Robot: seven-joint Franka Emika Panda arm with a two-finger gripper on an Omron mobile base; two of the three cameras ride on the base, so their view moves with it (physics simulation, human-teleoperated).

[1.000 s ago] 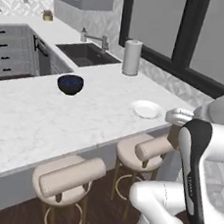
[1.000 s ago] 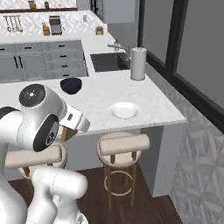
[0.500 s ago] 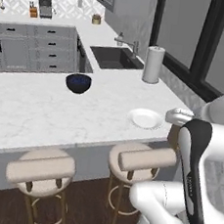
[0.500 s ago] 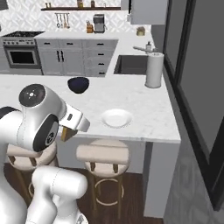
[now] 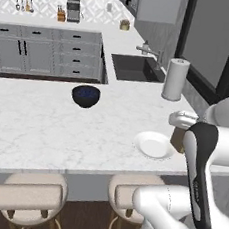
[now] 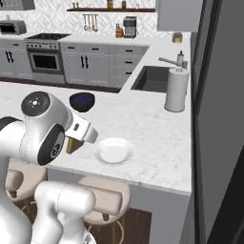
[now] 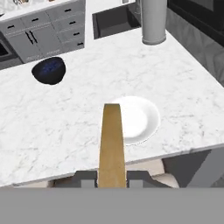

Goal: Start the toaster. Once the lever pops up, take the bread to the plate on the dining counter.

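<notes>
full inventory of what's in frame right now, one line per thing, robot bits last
bread: 1, tan-brown, edge-on, held in the claw, in front of the plate
plate: 1, white, bare, near the counter's front edge
counter: 1, white marble with grey veins
bowl: 1, dark blue, on the counter left of the plate
paper towel roll: 1, white, upright by the sink
sink: 1, dark, with a tap, behind the roll
stools: 2, beige, under the counter overhang
cabinets: grey, along the back wall
arm: 1, white with dark joints
claw: 1, shut on the bread
</notes>
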